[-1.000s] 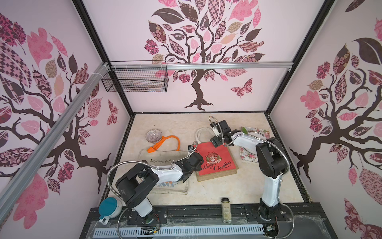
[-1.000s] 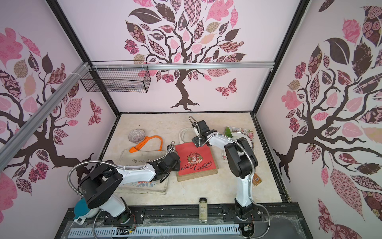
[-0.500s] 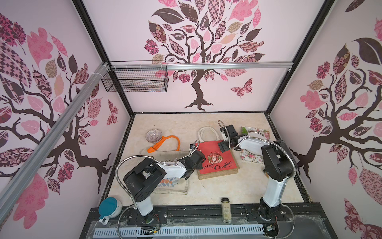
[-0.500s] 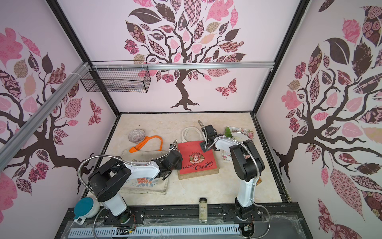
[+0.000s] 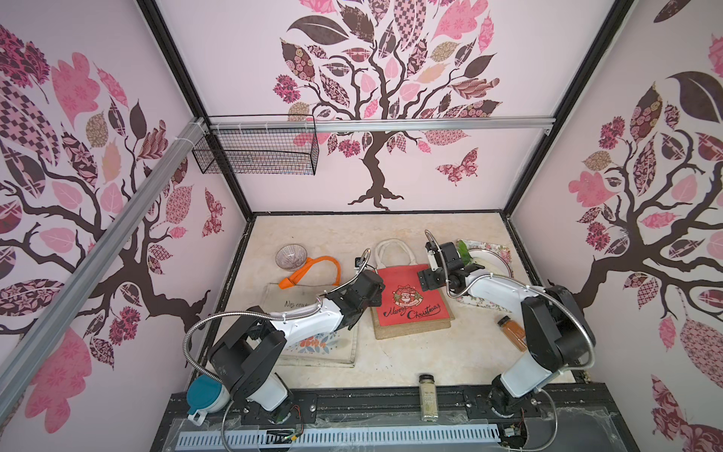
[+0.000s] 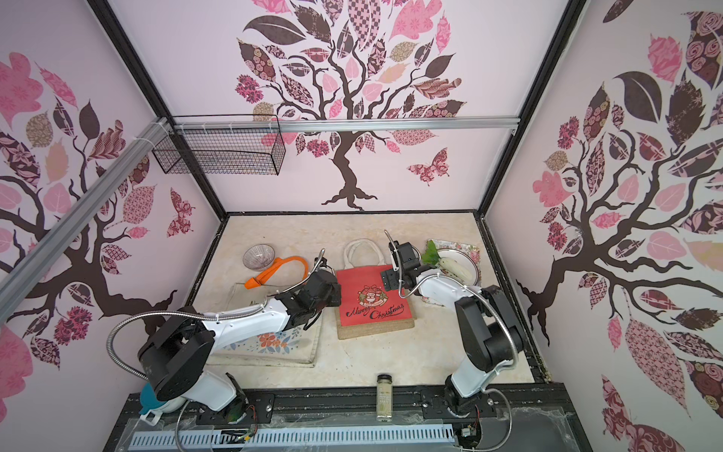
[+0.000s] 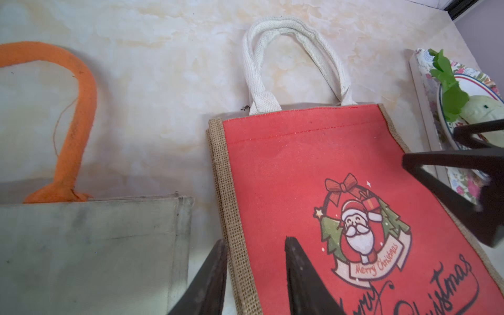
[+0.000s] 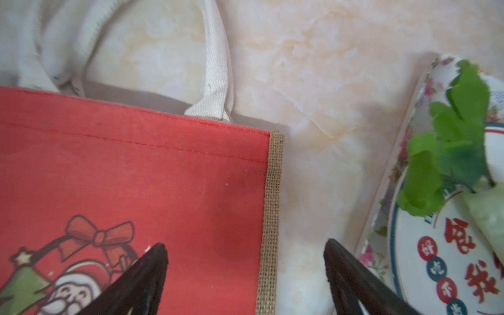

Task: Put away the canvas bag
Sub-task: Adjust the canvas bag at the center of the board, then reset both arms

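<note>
The left gripper point(image 7: 254, 241) hangs low over the left side of the red bag point(image 5: 410, 301), its two fingers partly spread, with the bag's rough burlap edge running between them and nothing pinched. The right gripper point(image 8: 245, 244) sits over the bag's other upper corner with its fingers spread wide, one above the red cloth and one above the bare table point(image 5: 391, 360), gripping nothing.

The red bag lies flat in the middle of the table, printed side up, its white handles point(image 5: 393, 250) pointing toward the back wall. Just to its left lies a pale bag point(image 5: 324, 344) with an orange handle point(image 5: 313, 266), partly under the left arm, and a glass bowl point(image 5: 290, 256) sits beyond that. To the right is a flowered plate point(image 5: 493, 255) with a leafy vegetable point(image 6: 450, 268) on it. A wire basket point(image 5: 258, 150) hangs high on the back wall.
</note>
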`<action>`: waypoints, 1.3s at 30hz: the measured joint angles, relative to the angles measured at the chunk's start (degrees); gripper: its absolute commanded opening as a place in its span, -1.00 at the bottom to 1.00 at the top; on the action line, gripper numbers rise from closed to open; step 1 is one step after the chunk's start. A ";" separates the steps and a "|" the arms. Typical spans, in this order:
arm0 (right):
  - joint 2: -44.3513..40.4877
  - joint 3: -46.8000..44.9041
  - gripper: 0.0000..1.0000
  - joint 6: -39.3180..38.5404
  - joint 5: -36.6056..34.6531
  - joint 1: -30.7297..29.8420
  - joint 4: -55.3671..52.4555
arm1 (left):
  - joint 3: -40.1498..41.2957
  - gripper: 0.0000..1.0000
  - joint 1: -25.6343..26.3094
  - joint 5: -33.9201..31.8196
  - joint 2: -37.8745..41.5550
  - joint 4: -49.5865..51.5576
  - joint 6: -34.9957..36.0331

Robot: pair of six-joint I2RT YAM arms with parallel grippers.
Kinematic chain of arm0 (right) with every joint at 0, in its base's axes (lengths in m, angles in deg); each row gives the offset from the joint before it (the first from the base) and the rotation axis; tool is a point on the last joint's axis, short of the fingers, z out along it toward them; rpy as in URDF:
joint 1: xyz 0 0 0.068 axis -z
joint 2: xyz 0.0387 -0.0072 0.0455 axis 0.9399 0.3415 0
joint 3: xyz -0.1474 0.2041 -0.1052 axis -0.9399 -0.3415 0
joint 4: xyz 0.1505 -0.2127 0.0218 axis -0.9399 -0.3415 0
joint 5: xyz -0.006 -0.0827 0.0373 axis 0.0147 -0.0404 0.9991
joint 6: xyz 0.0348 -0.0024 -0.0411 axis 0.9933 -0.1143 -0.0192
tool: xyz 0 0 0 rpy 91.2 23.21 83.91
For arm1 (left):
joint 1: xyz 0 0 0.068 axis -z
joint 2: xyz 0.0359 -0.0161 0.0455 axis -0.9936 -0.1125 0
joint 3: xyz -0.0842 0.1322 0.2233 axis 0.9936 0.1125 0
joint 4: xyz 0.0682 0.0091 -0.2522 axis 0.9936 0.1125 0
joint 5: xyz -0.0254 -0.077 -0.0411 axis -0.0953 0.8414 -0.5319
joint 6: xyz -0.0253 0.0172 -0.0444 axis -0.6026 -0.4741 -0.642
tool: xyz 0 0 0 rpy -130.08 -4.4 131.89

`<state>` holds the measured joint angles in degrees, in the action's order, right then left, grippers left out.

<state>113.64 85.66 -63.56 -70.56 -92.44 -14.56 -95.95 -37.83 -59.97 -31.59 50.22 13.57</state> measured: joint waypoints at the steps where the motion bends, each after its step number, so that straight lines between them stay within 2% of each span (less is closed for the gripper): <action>1: -2.45 -1.29 0.89 0.61 0.20 0.00 0.50 | -0.11 -0.18 -0.15 0.02 0.66 0.72 0.24; 3: -7.17 -3.82 0.93 2.56 0.92 0.00 1.40 | -0.13 -0.17 -0.61 0.72 2.27 1.53 0.15; 4: -9.38 -5.11 0.96 3.58 1.57 0.00 1.42 | -0.13 -0.09 -0.87 1.44 3.15 1.73 0.07; 6: -13.00 -7.65 1.00 5.95 3.41 0.00 1.31 | -0.13 0.17 -1.36 2.75 4.83 2.10 -0.20; 9: -18.05 -12.46 1.00 9.20 5.92 0.00 0.02 | -0.09 0.75 -2.40 4.98 8.50 3.65 0.37; 11: -21.90 -16.55 1.00 11.04 7.30 0.00 -0.22 | 0.39 0.95 -4.68 7.06 12.85 4.22 1.16; 14: -28.33 -22.64 1.00 14.29 9.55 0.00 0.37 | 2.62 0.95 -10.62 8.48 21.42 3.93 4.07; 17: -32.70 -24.61 1.00 15.91 9.35 -0.02 1.73 | 4.44 0.95 -16.28 5.70 28.26 4.09 7.04; 22: -31.87 -22.93 1.00 12.85 1.84 0.00 9.64 | 11.02 0.95 -23.47 -1.33 32.92 -4.26 12.55; 27: -30.64 -25.05 1.00 5.79 -7.17 1.29 22.88 | 17.31 0.95 -25.53 -15.28 27.17 -16.55 24.57; 29: -30.27 -27.17 1.00 3.67 -8.92 3.54 28.37 | 19.39 0.95 -26.25 -17.90 25.31 -21.84 28.83; 34: -27.04 -32.89 1.00 0.94 -12.13 10.84 39.67 | 24.63 0.95 -31.43 -17.90 21.73 -31.78 34.14; 39: -22.75 -38.95 1.00 -2.23 -12.76 11.98 51.63 | 28.39 0.95 -38.12 -12.31 11.89 -42.75 34.86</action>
<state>90.89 46.71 -65.79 -83.32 -80.47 37.06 -67.56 -75.94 -72.27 -19.70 7.46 48.43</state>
